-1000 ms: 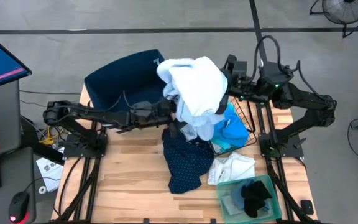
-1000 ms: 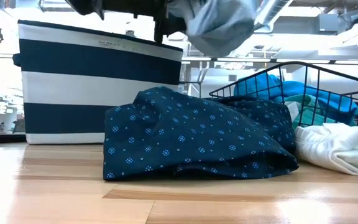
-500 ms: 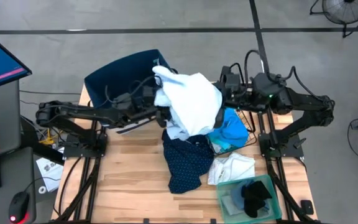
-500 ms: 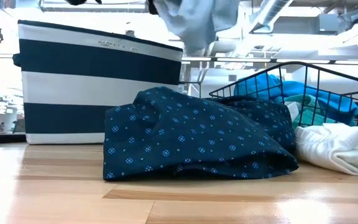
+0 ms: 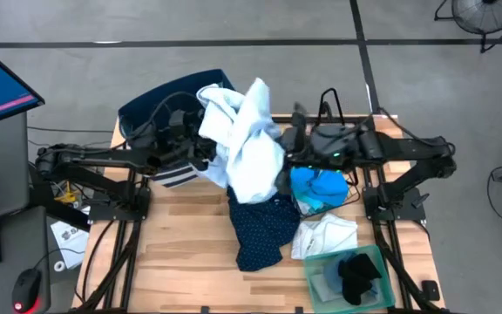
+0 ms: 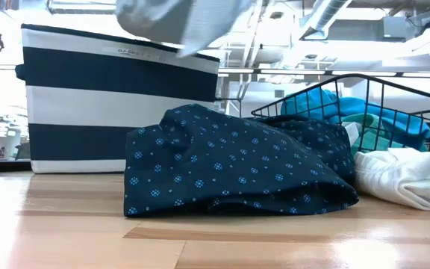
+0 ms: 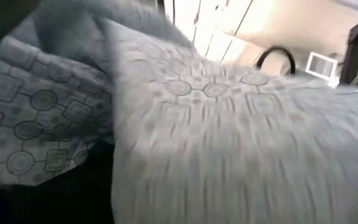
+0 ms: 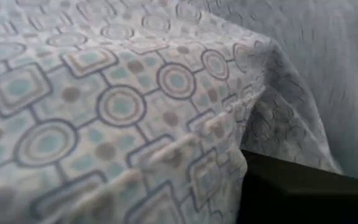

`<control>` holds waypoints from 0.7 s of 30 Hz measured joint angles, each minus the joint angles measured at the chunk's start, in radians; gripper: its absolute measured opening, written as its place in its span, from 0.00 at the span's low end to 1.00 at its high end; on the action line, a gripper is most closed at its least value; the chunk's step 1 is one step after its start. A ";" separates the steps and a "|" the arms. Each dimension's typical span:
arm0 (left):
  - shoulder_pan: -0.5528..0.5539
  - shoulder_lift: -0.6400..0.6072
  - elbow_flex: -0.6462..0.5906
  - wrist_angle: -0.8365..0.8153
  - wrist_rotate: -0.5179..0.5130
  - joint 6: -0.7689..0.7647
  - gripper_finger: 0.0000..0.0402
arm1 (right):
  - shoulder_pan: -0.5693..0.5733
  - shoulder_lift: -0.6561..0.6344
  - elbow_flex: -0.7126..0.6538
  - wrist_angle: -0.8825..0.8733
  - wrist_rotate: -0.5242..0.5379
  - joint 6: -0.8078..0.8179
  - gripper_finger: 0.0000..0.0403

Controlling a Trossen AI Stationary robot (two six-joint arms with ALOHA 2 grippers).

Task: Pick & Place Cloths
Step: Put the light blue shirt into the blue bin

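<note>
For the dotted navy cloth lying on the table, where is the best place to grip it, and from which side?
Judging by its pose, grip the dotted navy cloth from above at its raised hump. The bunched folds there give the fingers something to pinch, whereas the flat edges lie against the table.

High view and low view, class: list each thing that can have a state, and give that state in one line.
pale patterned cloth: lifted, hanging between both arms above the table
dotted navy cloth: crumpled on the table
turquoise cloth: bunched in the wire basket
white cloth: lying on the table
black cloth: in the green tray
striped bin: upright
</note>
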 joint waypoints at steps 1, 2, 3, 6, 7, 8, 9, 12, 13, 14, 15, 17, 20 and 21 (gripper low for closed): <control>-0.002 -0.002 0.000 0.003 0.002 0.000 0.81 | -0.003 0.014 0.000 0.001 0.000 -0.003 0.06; -0.007 -0.002 0.000 0.005 0.003 -0.001 0.81 | -0.006 0.029 0.000 0.009 0.000 -0.005 0.07; -0.011 -0.002 0.000 0.003 0.003 -0.001 0.81 | -0.011 0.043 0.000 0.013 0.000 -0.008 0.08; -0.023 -0.001 0.000 0.000 0.019 -0.002 0.81 | -0.029 0.077 0.000 0.016 0.000 -0.013 0.09; -0.025 -0.001 0.000 0.001 0.028 -0.002 0.81 | -0.034 0.087 0.000 0.016 0.000 -0.021 0.09; -0.029 -0.001 0.000 0.001 0.032 -0.006 0.81 | -0.038 0.093 0.000 0.022 0.000 -0.034 0.09; -0.032 -0.001 0.000 0.000 0.036 -0.018 0.81 | -0.043 0.099 0.000 0.024 0.000 -0.041 0.10; -0.034 -0.001 0.000 0.001 0.043 -0.043 0.81 | -0.053 0.109 -0.001 0.022 -0.008 -0.047 0.15; -0.034 -0.001 0.000 0.000 0.046 -0.049 0.81 | -0.055 0.109 -0.001 0.022 -0.016 -0.059 0.18; -0.034 -0.001 0.000 0.000 0.051 -0.052 0.81 | -0.058 0.108 -0.001 0.026 -0.025 -0.065 0.22; -0.034 -0.001 0.000 0.001 0.052 -0.053 0.81 | -0.060 0.108 -0.001 0.031 -0.027 -0.068 0.26; -0.034 -0.001 0.000 0.001 0.057 -0.054 0.81 | -0.060 0.108 -0.001 0.041 -0.028 -0.082 0.37; -0.034 -0.001 0.000 0.001 0.059 -0.054 0.81 | -0.059 0.101 -0.002 0.077 -0.031 -0.124 0.57; -0.034 -0.001 0.000 0.001 0.059 -0.054 0.81 | -0.058 0.101 -0.002 0.104 -0.039 -0.140 0.64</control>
